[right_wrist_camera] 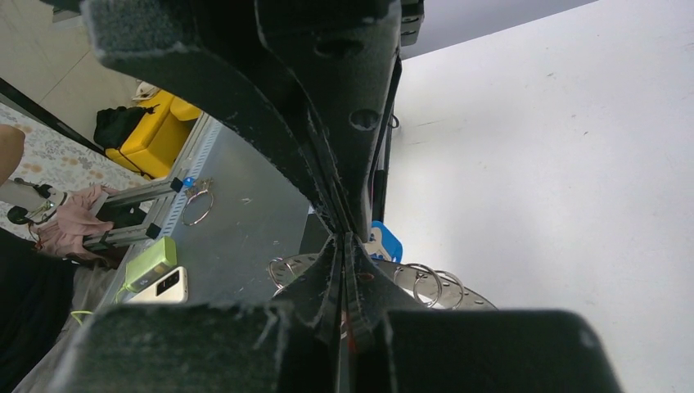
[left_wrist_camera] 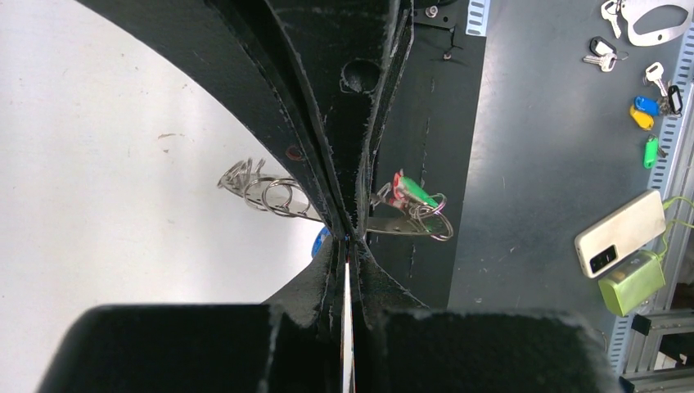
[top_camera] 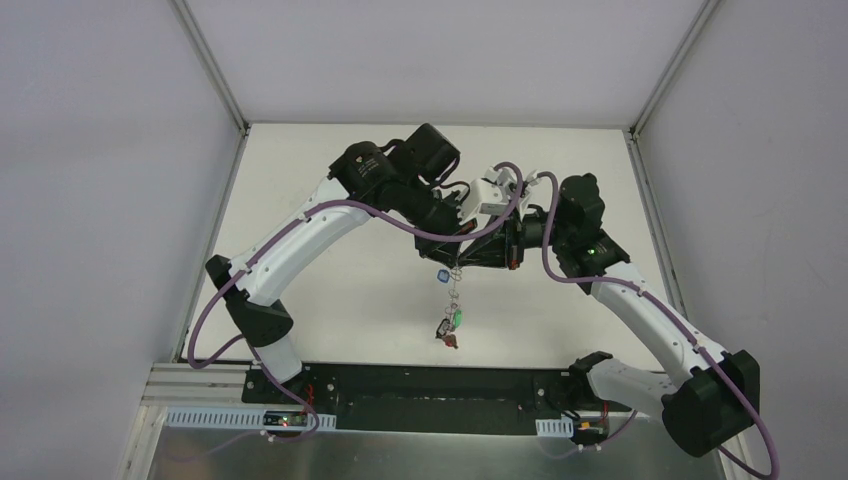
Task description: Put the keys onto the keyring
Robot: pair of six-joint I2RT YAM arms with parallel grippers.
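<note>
Steel keyring (left_wrist_camera: 260,192) hangs above the tabletop (top_camera: 340,290), pinched edge-on in my left gripper (left_wrist_camera: 347,237). My right gripper (right_wrist_camera: 344,236) is pressed together beside the blue-tagged key (right_wrist_camera: 385,243). Next I judge it needs threading onto a loop, carefully aligned.

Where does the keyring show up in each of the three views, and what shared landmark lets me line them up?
Top external: keyring at centre of frame, hanging edge-on.
Left wrist: keyring mid-frame, its loops showing left and right of centre.
Right wrist: keyring at bottom centre, partly hidden.
Shared landmark: the blue tag, right beside the ring in every view.
</note>
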